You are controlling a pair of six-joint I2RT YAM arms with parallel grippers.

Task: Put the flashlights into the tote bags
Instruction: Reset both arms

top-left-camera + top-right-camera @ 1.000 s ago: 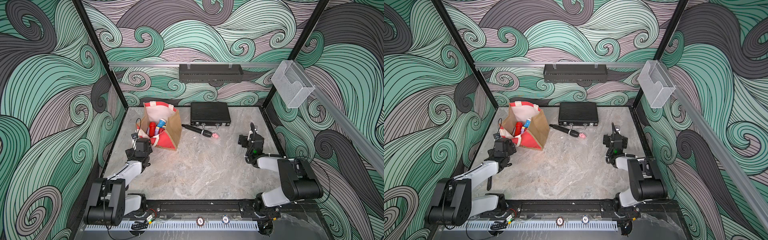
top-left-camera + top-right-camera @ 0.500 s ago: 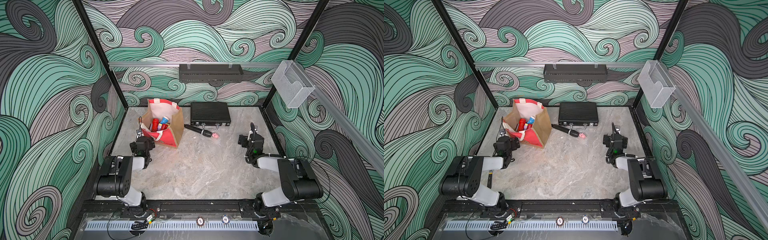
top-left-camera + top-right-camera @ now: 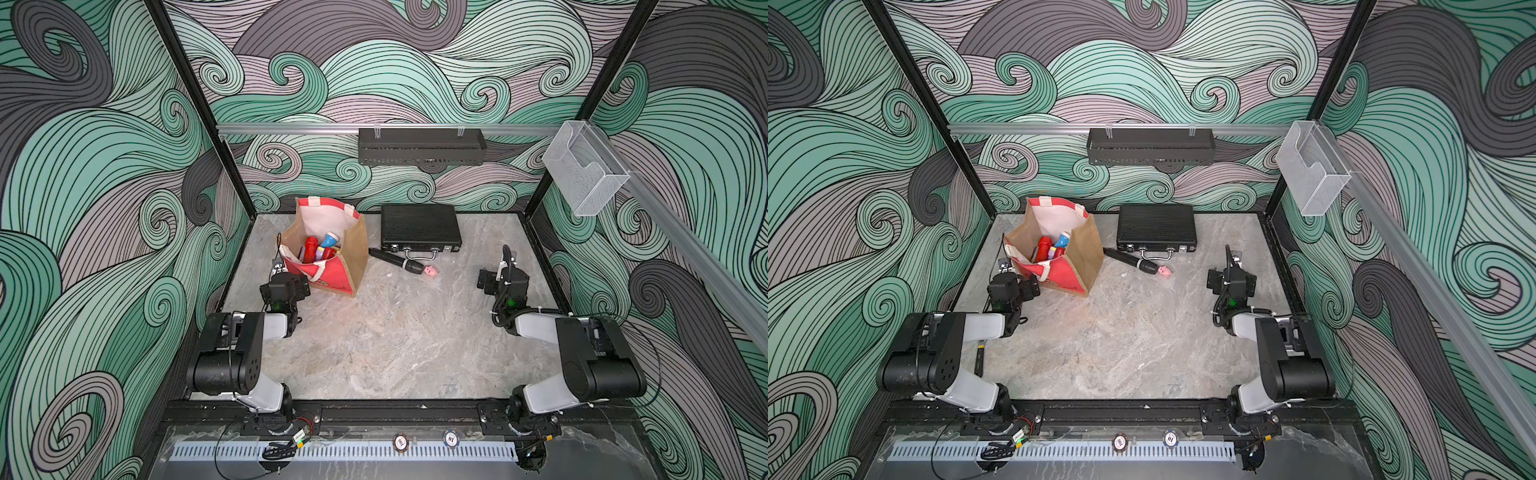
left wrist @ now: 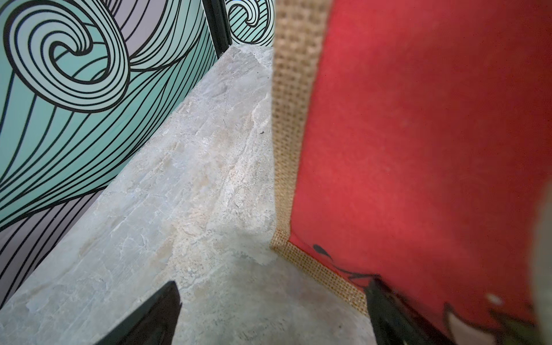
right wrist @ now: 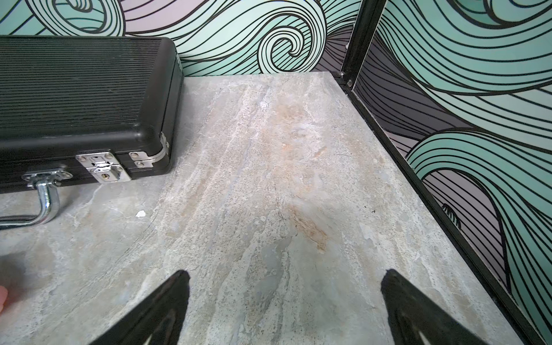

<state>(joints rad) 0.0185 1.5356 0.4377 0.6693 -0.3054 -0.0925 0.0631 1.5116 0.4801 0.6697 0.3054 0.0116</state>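
While the left gripper (image 4: pixel 273 286) sits with its jaws spread wide and empty, the bag (image 3: pixel 332 270) stands just beside it. Flashlights (image 3: pixel 311 249) — red, blue, lilac — stick up inside the bag. The right gripper (image 5: pixel 286 272) is spread wide, empty, well apart from the bag. The table (image 3: pixel 374 340) looks like grey stone; green swirly waves cover the walls (image 3: pixel 104 166). The bag's sides are rough brown weave.

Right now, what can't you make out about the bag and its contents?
- Flashlights: in both top views, tote bag walls hide all but the top few; count unknown.
- Bag's print: left wrist view, too close, cut off by frame edge.
- Left gripper: left wrist view, blurred finger by the bag; contact unclear.
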